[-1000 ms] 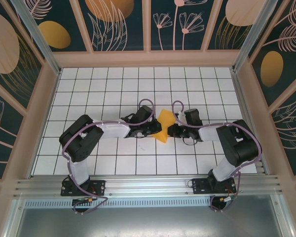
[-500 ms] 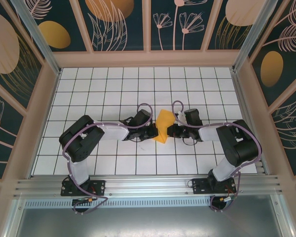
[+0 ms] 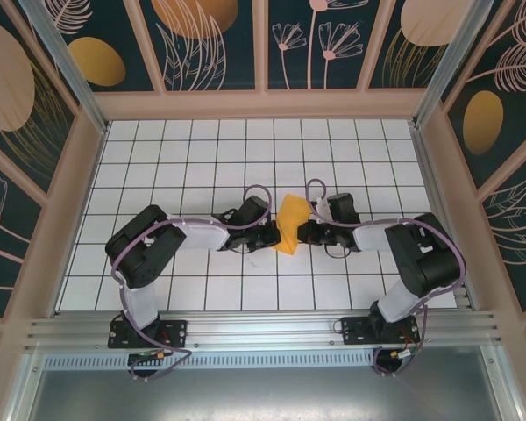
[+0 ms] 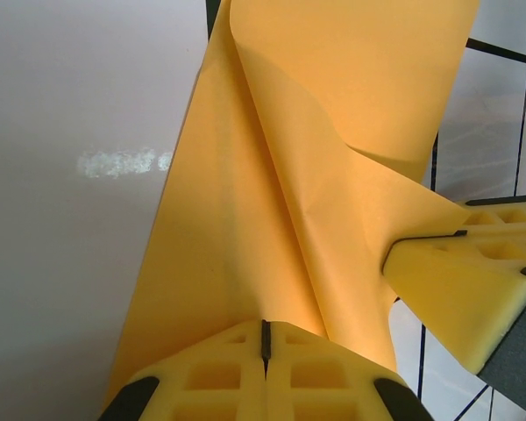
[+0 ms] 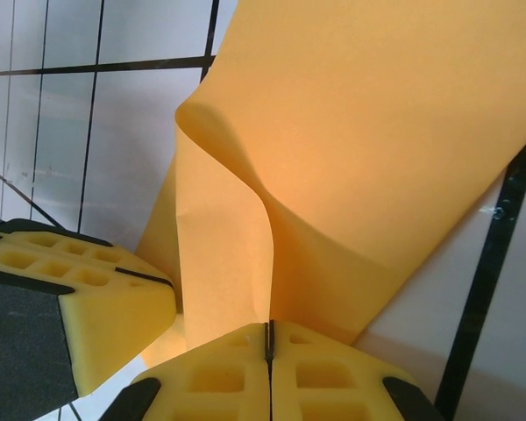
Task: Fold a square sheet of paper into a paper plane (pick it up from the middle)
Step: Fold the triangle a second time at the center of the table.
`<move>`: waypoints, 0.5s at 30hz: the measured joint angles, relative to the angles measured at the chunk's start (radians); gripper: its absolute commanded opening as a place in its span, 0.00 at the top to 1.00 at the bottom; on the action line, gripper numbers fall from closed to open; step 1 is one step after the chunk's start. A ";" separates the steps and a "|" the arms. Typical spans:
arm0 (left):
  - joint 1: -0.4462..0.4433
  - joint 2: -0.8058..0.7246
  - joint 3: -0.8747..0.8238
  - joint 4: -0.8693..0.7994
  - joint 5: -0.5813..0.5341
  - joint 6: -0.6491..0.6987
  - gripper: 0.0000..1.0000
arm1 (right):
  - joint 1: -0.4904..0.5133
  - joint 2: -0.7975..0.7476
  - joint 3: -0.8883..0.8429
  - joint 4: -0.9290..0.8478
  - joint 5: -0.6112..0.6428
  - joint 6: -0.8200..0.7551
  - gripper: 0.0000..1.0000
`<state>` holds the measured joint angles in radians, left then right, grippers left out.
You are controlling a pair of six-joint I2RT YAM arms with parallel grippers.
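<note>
Now the left gripper [image 3: 270, 233], which a second ago sat a little off the sheet of paper [image 3: 289, 224] with its jaws slightly apart, has moved in. It is clamped tight on the sheet's left side, and the orange-yellow paper comes out creased from between its pads. Both sides are gripped now, so I judge the arms can start working a fold between them. The sheet stands buckled between the two grippers, with a soft bend down its middle, and looks narrower than before. On the sheet's right side the right gripper [image 3: 305, 231] pinches it too, jaws pressed together, close beside the left one.
</note>
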<state>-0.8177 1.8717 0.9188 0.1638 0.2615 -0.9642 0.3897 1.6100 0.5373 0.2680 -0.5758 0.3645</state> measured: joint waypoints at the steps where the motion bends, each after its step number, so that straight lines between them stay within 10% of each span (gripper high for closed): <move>1: 0.000 0.000 0.000 0.000 0.000 0.002 0.93 | 0.001 0.000 0.000 -0.003 0.003 -0.004 0.93; 15: -0.001 -0.031 0.050 -0.002 -0.013 0.002 0.87 | 0.012 0.000 0.001 -0.011 0.019 -0.019 0.92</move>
<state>-0.8188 1.8408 0.9684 0.1616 0.2489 -0.9627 0.4019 1.6104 0.5385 0.2569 -0.5568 0.3454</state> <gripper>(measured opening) 0.129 0.081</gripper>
